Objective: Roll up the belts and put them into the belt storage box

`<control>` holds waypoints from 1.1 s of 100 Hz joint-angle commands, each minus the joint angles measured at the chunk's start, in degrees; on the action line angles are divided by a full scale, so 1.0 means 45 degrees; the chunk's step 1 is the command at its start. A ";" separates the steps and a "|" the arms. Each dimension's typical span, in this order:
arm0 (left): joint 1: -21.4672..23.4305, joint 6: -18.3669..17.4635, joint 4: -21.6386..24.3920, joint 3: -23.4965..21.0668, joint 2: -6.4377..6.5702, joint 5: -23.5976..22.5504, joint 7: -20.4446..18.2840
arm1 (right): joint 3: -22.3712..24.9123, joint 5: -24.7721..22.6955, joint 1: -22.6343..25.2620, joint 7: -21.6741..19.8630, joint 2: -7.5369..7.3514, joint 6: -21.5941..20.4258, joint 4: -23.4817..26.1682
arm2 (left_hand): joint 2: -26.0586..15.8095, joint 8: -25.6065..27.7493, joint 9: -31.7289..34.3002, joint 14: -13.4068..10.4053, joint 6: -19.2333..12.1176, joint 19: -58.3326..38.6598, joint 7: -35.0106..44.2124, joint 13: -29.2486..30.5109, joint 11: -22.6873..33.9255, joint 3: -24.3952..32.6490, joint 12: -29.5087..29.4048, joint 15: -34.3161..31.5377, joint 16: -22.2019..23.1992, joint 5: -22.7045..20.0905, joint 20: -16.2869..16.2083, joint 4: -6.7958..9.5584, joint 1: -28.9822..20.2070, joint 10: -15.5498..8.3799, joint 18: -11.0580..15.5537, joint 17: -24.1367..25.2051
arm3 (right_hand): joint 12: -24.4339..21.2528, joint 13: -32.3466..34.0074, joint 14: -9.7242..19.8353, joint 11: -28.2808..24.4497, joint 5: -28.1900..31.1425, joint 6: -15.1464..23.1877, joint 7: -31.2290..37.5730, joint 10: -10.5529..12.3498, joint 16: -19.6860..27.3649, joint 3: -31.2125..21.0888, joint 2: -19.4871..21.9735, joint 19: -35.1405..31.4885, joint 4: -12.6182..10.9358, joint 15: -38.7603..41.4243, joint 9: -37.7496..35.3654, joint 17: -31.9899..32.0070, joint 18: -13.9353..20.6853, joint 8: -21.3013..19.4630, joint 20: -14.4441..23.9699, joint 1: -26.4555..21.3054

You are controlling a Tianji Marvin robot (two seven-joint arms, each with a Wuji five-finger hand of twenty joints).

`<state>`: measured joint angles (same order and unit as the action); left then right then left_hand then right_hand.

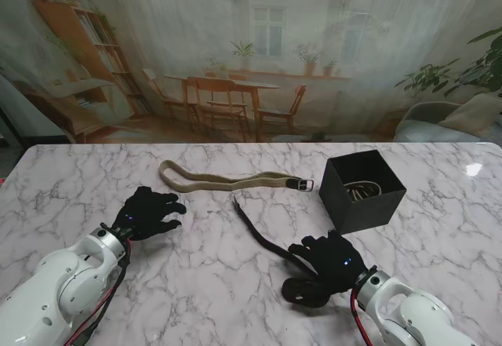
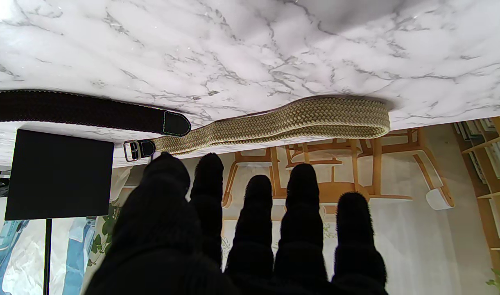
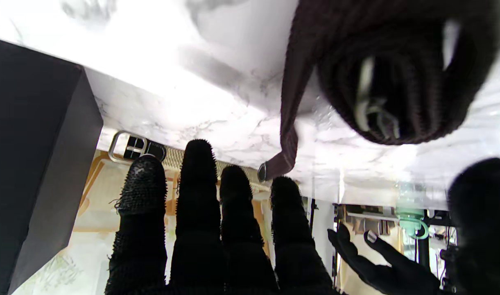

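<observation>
Marble top (image 1: 235, 299): dark belt (image 1: 263, 240) under R hand (image 1: 333, 260).

Black square box (image 1: 363, 202), open at the top, standing on the marble to the right, a light coil of belt barely visible inside

Tan woven belt (image 1: 227, 179) with dark tab and metal buckle (image 1: 304, 183), lying loosely flat across the far middle, folded back at its left end, buckle end just beside the box

Dark woven belt (image 1: 263, 236) nearer to me, partly wound into a coil (image 1: 307, 292), free tail stretching away toward the tan one
</observation>
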<state>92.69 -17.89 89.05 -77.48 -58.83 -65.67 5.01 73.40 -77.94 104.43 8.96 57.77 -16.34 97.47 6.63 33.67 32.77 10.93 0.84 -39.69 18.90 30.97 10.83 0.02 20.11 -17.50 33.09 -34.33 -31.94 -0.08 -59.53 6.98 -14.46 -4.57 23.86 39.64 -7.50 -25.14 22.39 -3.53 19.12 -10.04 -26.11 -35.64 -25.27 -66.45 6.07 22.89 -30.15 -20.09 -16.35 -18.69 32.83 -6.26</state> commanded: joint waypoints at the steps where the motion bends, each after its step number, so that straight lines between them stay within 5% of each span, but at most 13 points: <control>1: 0.0016 -0.0026 0.0016 0.0020 -0.0034 0.0004 -0.0145 | -0.0012 -0.0048 0.0233 -0.0228 -0.0062 0.0004 0.0081 | -0.0520 0.0116 -0.0478 0.0073 0.0028 0.0373 -0.0074 -0.0197 -0.0178 -0.0127 -0.0008 0.0341 -0.0140 -0.0242 -0.0249 -0.0172 0.0059 0.0192 -0.0490 0.0288 | -0.0848 -0.0618 -0.0501 0.0913 -0.0824 -0.0279 -0.0674 -0.0550 0.0606 -0.0562 -0.0073 0.0660 0.0159 -0.0896 0.1094 0.0500 -0.0630 0.0319 -0.0089 0.1015; 13: 0.0028 -0.0030 0.0025 -0.0001 -0.0035 0.0004 -0.0146 | -0.0059 -0.0120 0.0409 -0.1216 -0.0080 0.0248 0.0396 | -0.0529 0.0118 -0.0497 0.0085 0.0049 0.0398 -0.0104 -0.0218 -0.0189 -0.0129 -0.0011 0.0352 -0.0143 -0.0228 -0.0246 -0.0174 0.0096 0.0205 -0.0537 0.0308 | -0.2547 -0.1382 -0.1379 0.2191 -0.2438 -0.0584 -0.2029 -0.1477 0.1740 -0.1022 -0.0447 0.2020 0.0262 -0.2333 0.2274 0.1203 -0.1545 0.0538 -0.0722 0.1310; 28: 0.0038 -0.0052 0.0023 -0.0028 -0.0038 0.0005 -0.0111 | -0.0567 -0.0134 0.0161 -0.1905 -0.0103 0.0891 0.0275 | -0.0532 0.0121 -0.0506 0.0064 0.0031 0.0453 -0.0132 -0.0225 -0.0196 -0.0138 -0.0012 0.0360 -0.0145 -0.0218 -0.0226 -0.0179 0.0138 0.0198 -0.0518 0.0337 | -0.2983 -0.1449 -0.1660 0.2356 -0.3163 -0.0773 -0.2657 -0.1705 0.2091 -0.1107 -0.1088 0.2485 0.0181 -0.2658 0.2606 0.1207 -0.1944 0.0462 -0.1097 0.0402; 36: 0.0049 -0.0057 0.0019 -0.0039 -0.0036 -0.0009 -0.0098 | -0.0890 0.0027 -0.0102 -0.1963 -0.0099 0.1166 0.0033 | -0.0522 0.0123 -0.0504 0.0088 0.0050 0.0488 -0.0141 -0.0234 -0.0197 -0.0122 -0.0011 0.0366 -0.0147 -0.0218 -0.0212 -0.0172 0.0123 0.0198 -0.0552 0.0346 | -0.2781 -0.0855 -0.1481 0.1691 -0.3238 -0.0828 -0.2884 -0.1591 0.1967 -0.0642 -0.1381 0.2144 -0.0064 -0.2288 0.1857 0.0731 -0.1871 0.0138 -0.1153 -0.0928; 55: 0.0076 -0.0036 0.0030 -0.0048 -0.0039 -0.0011 -0.0081 | -0.1269 0.0791 -0.0429 -0.2083 -0.0016 0.1670 -0.0295 | -0.0512 0.0142 -0.0531 0.0057 0.0035 0.0531 -0.0144 -0.0234 -0.0204 -0.0094 -0.0012 0.0369 -0.0147 -0.0214 -0.0200 -0.0168 0.0031 0.0209 -0.0555 0.0342 | -0.1446 0.1184 -0.0367 -0.0348 -0.3217 -0.0807 -0.2987 -0.0871 0.0840 0.2228 -0.0153 0.0456 -0.0639 -0.0806 -0.0513 -0.1089 -0.1025 -0.0633 -0.0919 -0.5375; 62: 0.0067 -0.0044 0.0023 -0.0043 -0.0038 -0.0016 -0.0076 | -0.1341 0.0988 -0.0476 -0.2026 0.0014 0.1800 -0.0362 | -0.0514 0.0142 -0.0538 0.0069 0.0045 0.0543 -0.0153 -0.0238 -0.0204 -0.0094 -0.0012 0.0372 -0.0148 -0.0202 -0.0199 -0.0168 0.0019 0.0206 -0.0557 0.0336 | -0.0912 0.1790 -0.0165 -0.0960 -0.3234 -0.0673 -0.2793 -0.0536 0.0413 0.2482 0.0195 -0.0089 -0.0790 -0.0213 -0.1171 -0.1736 -0.0691 -0.0609 -0.0721 -0.6201; 69: 0.0055 -0.0057 0.0010 -0.0034 -0.0038 -0.0011 -0.0069 | -0.1397 0.1219 -0.0524 -0.1891 0.0049 0.1876 -0.0449 | -0.0511 0.0140 -0.0543 0.0074 0.0050 0.0552 -0.0162 -0.0246 -0.0201 -0.0094 -0.0010 0.0376 -0.0149 -0.0190 -0.0198 -0.0166 0.0005 0.0200 -0.0555 0.0336 | -0.0232 0.2993 0.0066 -0.1634 -0.3404 -0.0303 -0.2166 -0.0007 -0.0311 -0.1957 -0.0340 -0.0931 -0.0332 0.0728 -0.2422 -0.2852 -0.0133 -0.0092 -0.0574 -0.5039; 74: 0.0051 -0.0061 0.0006 -0.0032 -0.0037 -0.0012 -0.0068 | -0.1426 0.1355 -0.0549 -0.1858 0.0069 0.1927 -0.0482 | -0.0517 0.0134 -0.0547 0.0063 0.0053 0.0561 -0.0175 -0.0242 -0.0198 -0.0100 -0.0010 0.0375 -0.0149 -0.0176 -0.0198 -0.0167 0.0020 0.0196 -0.0573 0.0346 | -0.0057 0.3664 0.0126 -0.1962 -0.3449 -0.0119 -0.2122 0.0155 -0.0602 -0.3073 -0.0304 -0.1339 -0.0170 0.1219 -0.3100 -0.3402 0.0069 0.0154 -0.0484 -0.4944; 84: 0.0058 -0.0057 0.0007 -0.0040 -0.0037 -0.0018 -0.0061 | -0.1516 0.1625 -0.0624 -0.1623 0.0118 0.2064 -0.0618 | -0.0510 0.0135 -0.0559 0.0059 0.0057 0.0570 -0.0182 -0.0241 -0.0198 -0.0090 -0.0011 0.0372 -0.0148 -0.0163 -0.0197 -0.0164 -0.0024 0.0209 -0.0554 0.0343 | 0.0072 0.4791 0.0200 -0.2362 -0.3409 0.0379 -0.2541 0.0411 -0.0996 -0.3463 -0.0184 -0.2000 -0.0088 0.1967 -0.4107 -0.4451 0.0302 0.0522 -0.0383 -0.5139; 98: 0.0062 -0.0074 0.0000 -0.0050 -0.0038 -0.0016 -0.0040 | -0.1652 0.2071 -0.0748 -0.1327 0.0195 0.2219 -0.0828 | -0.0503 0.0137 -0.0563 0.0049 0.0031 0.0577 -0.0190 -0.0230 -0.0196 -0.0083 -0.0012 0.0368 -0.0147 -0.0151 -0.0200 -0.0161 -0.0051 0.0185 -0.0537 0.0335 | -0.0027 0.6522 0.0219 -0.2720 -0.3232 0.2279 -0.3209 0.0624 -0.1379 -0.3981 0.0272 -0.2796 -0.0159 0.2834 -0.5797 -0.6006 0.0314 0.0741 -0.0393 -0.6476; 110: 0.0059 -0.0076 -0.0011 -0.0045 -0.0041 -0.0006 -0.0024 | -0.1831 0.2413 -0.0925 -0.0884 0.0264 0.2297 -0.1114 | -0.0488 0.0144 -0.0566 0.0048 -0.0003 0.0594 -0.0185 -0.0228 -0.0194 -0.0087 -0.0012 0.0367 -0.0147 -0.0153 -0.0198 -0.0164 -0.0078 0.0191 -0.0561 0.0336 | -0.0373 0.7703 0.0406 -0.2441 -0.3256 0.4617 -0.1575 0.0502 -0.1580 -0.4223 -0.0001 -0.3378 0.0870 0.3517 -0.6832 -0.7384 0.0425 0.0930 -0.0949 -0.8314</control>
<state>92.93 -18.08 89.01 -77.77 -58.86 -65.70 5.51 65.57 -67.54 100.47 4.45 58.57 -6.35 93.70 6.62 33.67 32.77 10.93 0.83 -38.92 18.90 30.96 10.82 0.02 20.11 -17.27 33.08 -34.33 -31.94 -0.08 -59.53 6.98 -14.62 -4.31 22.98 69.84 -7.75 -34.26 8.78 11.82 7.86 -12.52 -31.33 -48.72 -25.99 -78.67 9.74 32.68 -56.56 -50.07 -15.55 -16.50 30.28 -33.54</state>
